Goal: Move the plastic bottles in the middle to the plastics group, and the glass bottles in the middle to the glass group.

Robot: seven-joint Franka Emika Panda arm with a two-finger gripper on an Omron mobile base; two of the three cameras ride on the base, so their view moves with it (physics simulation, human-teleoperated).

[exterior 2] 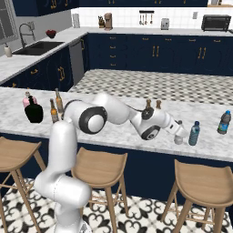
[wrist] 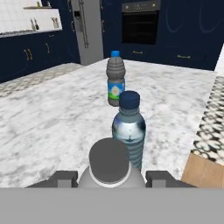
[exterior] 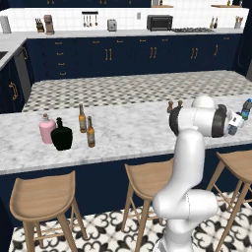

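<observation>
My gripper [wrist: 113, 176] is shut on the pale grey plastic bottle [wrist: 109, 162], whose grey cap sits between the fingers [wrist: 65, 177]. Just beyond it stand the two blue-capped bottles of the plastics group, one close [wrist: 129, 127] and one farther [wrist: 115, 78]. From the right base view the gripper [exterior 2: 180, 136] holds the plastic bottle [exterior 2: 178, 138] low at the counter, beside the nearer blue bottle [exterior 2: 194, 133]. Far left stand the pink bottle [exterior: 47, 129], the black bottle [exterior: 61, 135] and two brown beer bottles [exterior: 82, 118] [exterior: 90, 132].
Two small brown shakers [exterior: 170, 106] stand on the marble counter [exterior: 128, 133] behind my arm. Wooden stools [exterior: 44, 197] line the counter's near side. The counter's right end [wrist: 192, 144] lies well beyond the blue bottles.
</observation>
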